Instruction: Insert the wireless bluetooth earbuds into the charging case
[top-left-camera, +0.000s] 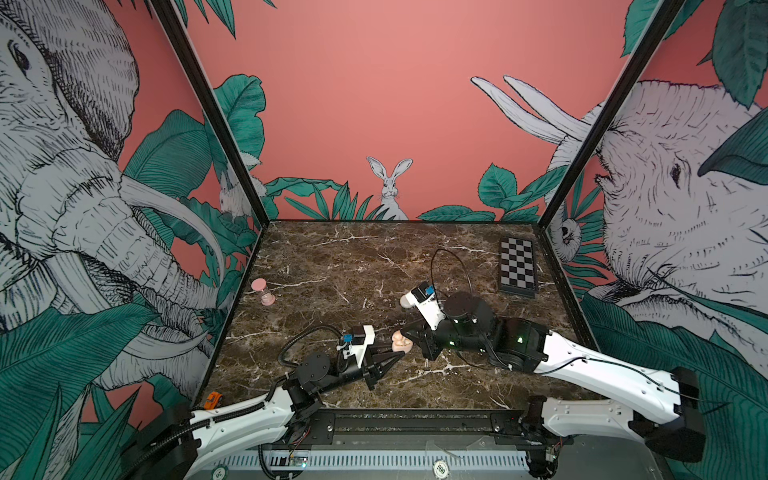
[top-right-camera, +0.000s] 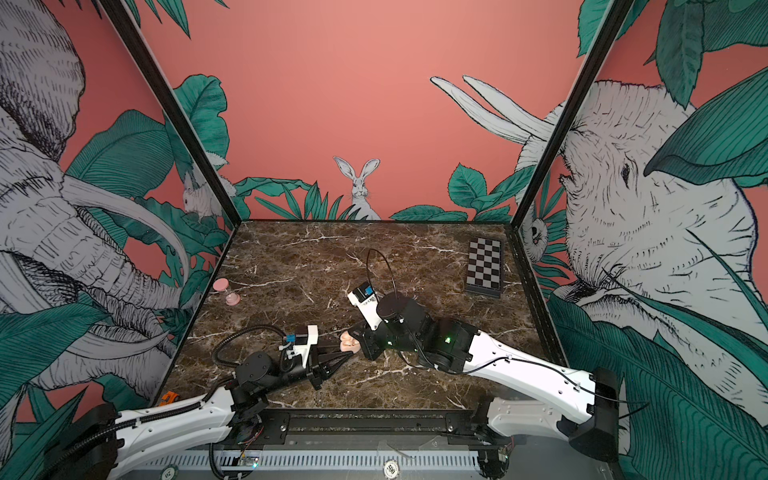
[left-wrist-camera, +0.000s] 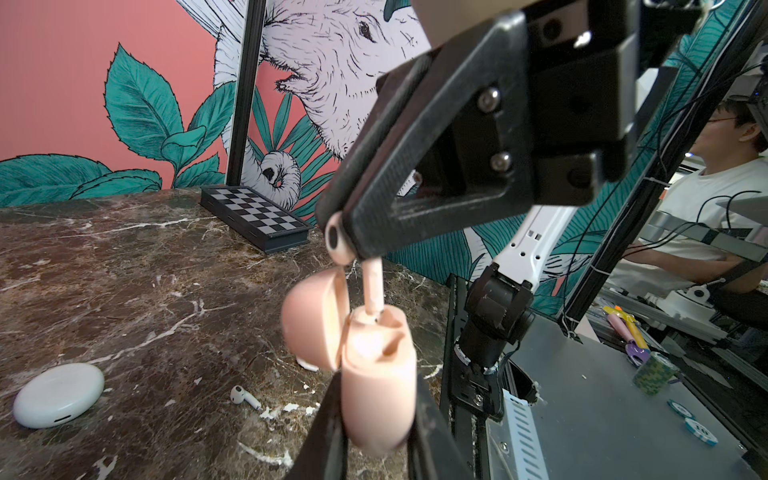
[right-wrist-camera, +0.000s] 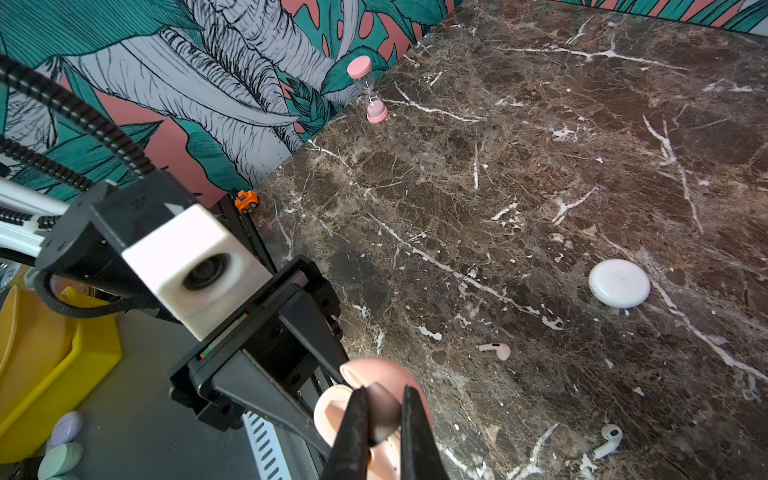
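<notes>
My left gripper (left-wrist-camera: 376, 386) is shut on the base of a pink charging case (left-wrist-camera: 378, 353), whose lid (left-wrist-camera: 311, 320) hangs open. The case (top-left-camera: 401, 341) is held well above the marble near the front middle in both top views. My right gripper (right-wrist-camera: 384, 399) is shut on the head of a pink earbud (left-wrist-camera: 336, 239). Its stem (left-wrist-camera: 372, 291) points down, with the tip in one slot of the case. A white earbud (right-wrist-camera: 606, 440) and a pink earbud (right-wrist-camera: 496, 350) lie loose on the marble beside the case.
A round white case (right-wrist-camera: 619, 283) lies shut on the marble behind the grippers. A checkered board (top-left-camera: 517, 266) sits at the back right and a pink hourglass (top-left-camera: 262, 291) stands by the left wall. An orange toy car (top-left-camera: 212, 400) rests at the front left corner.
</notes>
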